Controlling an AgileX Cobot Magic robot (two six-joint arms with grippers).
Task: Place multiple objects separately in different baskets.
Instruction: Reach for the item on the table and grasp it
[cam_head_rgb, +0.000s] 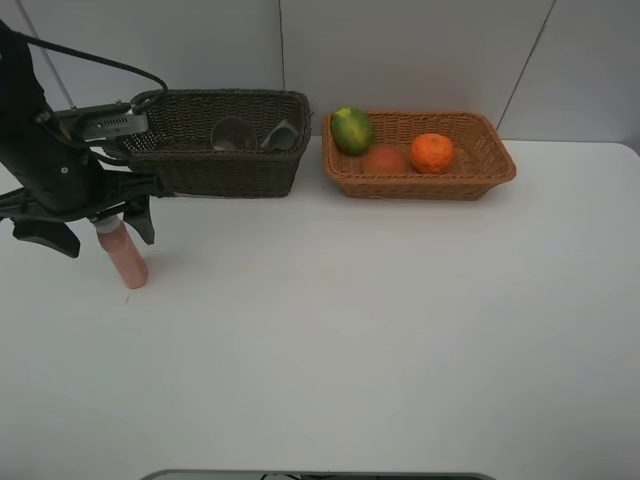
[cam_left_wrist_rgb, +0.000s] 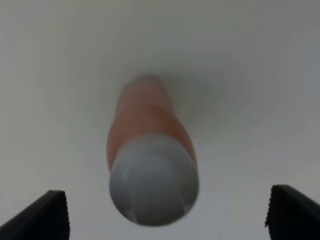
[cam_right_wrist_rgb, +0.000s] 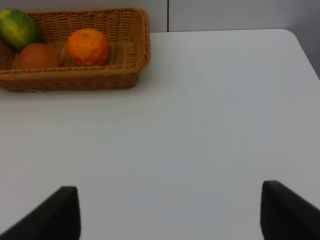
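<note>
Pink bottle (cam_head_rgb: 124, 255) with the white cap, last item left out on the table (cam_head_rgb: 350, 340), standing upright straight below the left gripper (cam_head_rgb: 88, 228) and roughly centred between its fingers, cap (cam_left_wrist_rgb: 154, 180) facing up at the wrist camera. Wide open on that left gripper, nothing held, fingertips (cam_left_wrist_rgb: 46, 216) showing well apart on either side of the cap with clear gaps, so not touching yet as far as can be told. Looks lined up that way for a straight drop and a squeeze around the neck or upper body; probably the safest bet since a tall narrow bottle tips easily if nudged off-centre by one finger first. Just behind and beside the left gripper, the dark brown basket (cam_head_rgb: 225, 150), already holding the grey cup (cam_head_rgb: 233, 135) and what seems to be the grey pump bottle (cam_head_rgb: 281, 136), so a short lift and carry from here. Sorting seems to go containers in the dark one, fruit in the light tan basket (cam_head_rgb: 420, 180) further off: green fruit (cam_head_rgb: 352, 130), red-orange fruit (cam_head_rgb: 384, 160) and mandarin (cam_head_rgb: 432, 152) all sitting in it. Right gripper (cam_right_wrist_rgb: 170, 212) also wide open and empty, hanging over bare table with the tan basket ahead of it and off to one side, seemingly parked out of the way.
</note>
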